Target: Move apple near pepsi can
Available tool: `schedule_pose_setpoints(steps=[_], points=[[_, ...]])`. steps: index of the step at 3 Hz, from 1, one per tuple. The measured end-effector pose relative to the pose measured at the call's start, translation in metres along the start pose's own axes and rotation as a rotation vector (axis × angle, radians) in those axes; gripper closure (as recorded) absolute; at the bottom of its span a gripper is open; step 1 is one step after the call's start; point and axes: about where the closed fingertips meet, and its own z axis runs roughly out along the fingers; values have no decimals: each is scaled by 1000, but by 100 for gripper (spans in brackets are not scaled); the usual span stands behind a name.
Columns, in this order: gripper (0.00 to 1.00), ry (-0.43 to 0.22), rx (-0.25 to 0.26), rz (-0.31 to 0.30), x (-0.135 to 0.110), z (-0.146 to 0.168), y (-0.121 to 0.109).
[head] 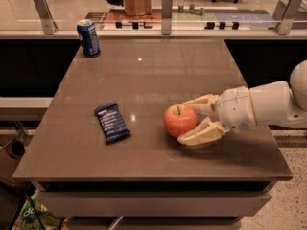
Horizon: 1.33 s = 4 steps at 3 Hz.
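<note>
Glass-railed office; brown tabletop. Far-left corner: upright blue pepsi can. Mid-left: flat dark-blue snack wrapper. Right: round red-orange apple lifted just off table, well apart from can, clasped by cream two-finger gripper. Grasp looks made; carry to can not yet done.

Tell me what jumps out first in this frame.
The white arm reaching in from the right, with its gripper closed around the apple at the front right of the table. Next is the pepsi can, upright at the far left corner, well away from the apple. A blue snack bar lies flat to the apple's left.
</note>
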Motion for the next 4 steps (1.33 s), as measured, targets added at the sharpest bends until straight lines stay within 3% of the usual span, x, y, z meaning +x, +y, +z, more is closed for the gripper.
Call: schedule_pose_setpoints(steps=[2, 3, 4], points=[[100, -23, 104, -16, -42, -13, -42], [100, -11, 177, -21, -65, -8, -73], [100, -2, 217, -36, -91, 0, -105]])
